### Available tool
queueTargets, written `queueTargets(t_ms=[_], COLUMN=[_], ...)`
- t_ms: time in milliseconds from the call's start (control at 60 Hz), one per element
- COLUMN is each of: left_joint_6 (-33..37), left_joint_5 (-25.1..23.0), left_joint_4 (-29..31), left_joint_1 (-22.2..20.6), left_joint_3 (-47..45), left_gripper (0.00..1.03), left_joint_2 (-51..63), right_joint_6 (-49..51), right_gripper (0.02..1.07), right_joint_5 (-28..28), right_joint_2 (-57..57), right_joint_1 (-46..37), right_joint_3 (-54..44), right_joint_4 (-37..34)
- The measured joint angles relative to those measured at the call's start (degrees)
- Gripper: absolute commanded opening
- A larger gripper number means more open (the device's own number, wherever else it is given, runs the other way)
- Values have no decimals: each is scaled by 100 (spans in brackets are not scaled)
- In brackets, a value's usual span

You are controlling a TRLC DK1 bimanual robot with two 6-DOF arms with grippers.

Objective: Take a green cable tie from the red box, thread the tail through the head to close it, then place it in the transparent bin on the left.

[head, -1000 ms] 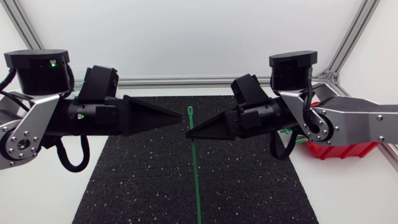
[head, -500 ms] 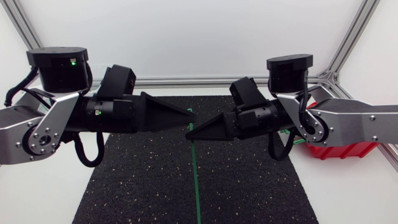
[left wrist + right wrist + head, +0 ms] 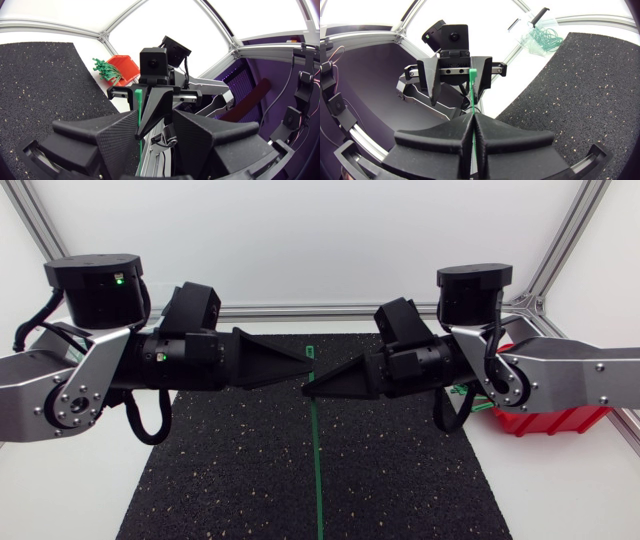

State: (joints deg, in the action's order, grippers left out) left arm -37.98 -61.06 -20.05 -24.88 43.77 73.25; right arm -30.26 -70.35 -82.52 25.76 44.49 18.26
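cable tie [image 3: 316,460]: a thin green strip held up off the counter [image 3: 80,480]; its square head [image 3: 472,74] stands just above the right claw's tips; the tail runs away below them over the black mat [image 3: 220,470]; whether it touches the mat I cannot tell; it is not yet looped
feel: to my eye very light, smooth and rather slippery; springy plastic that bends easily and wants to straighten again; not fragile, though it may twist or slide in a loose pinch
where to hold: I would say flat across the strip; one grip just under the head to keep the slot steady; the other close to the tail's end, so only a short stiff piece points at the slot; held far back, the tail would likely flop and miss
right claw [image 3: 472,119]: pressed together on the strip just below the head, pinching it upright
left claw [image 3: 155,120]: about half open, one finger to each side of the head and of the right claw's tips; I see no contact with the tie
red box [image 3: 550,420]: behind the right arm at the counter's right side; a bundle of spare ties [image 3: 104,67] sticks out of it
transparent bin [image 3: 540,32]: beyond the left arm, well apart from both claws; green ties already lie inside
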Motion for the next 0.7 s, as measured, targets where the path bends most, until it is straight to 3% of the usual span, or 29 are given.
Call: queueTargets(t_ms=[267, 367, 700], left_joint_6=[0, 0, 0], left_joint_5=[4, 9, 68], left_joint_4=[-63, -85, -101], left_joint_1=[-70, -70, -70], left_joint_3=[0, 0, 0], left_gripper=[40, 23, 16], left_joint_2=[66, 70, 118], right_joint_6=[-22, -22, -22], right_gripper=[7, 7, 7], right_joint_5=[-37, -39, -61], right_joint_2=[0, 0, 0], right_joint_1=[0, 0, 0], right_joint_3=[0, 0, -4], right_joint_4=[0, 2, 42])
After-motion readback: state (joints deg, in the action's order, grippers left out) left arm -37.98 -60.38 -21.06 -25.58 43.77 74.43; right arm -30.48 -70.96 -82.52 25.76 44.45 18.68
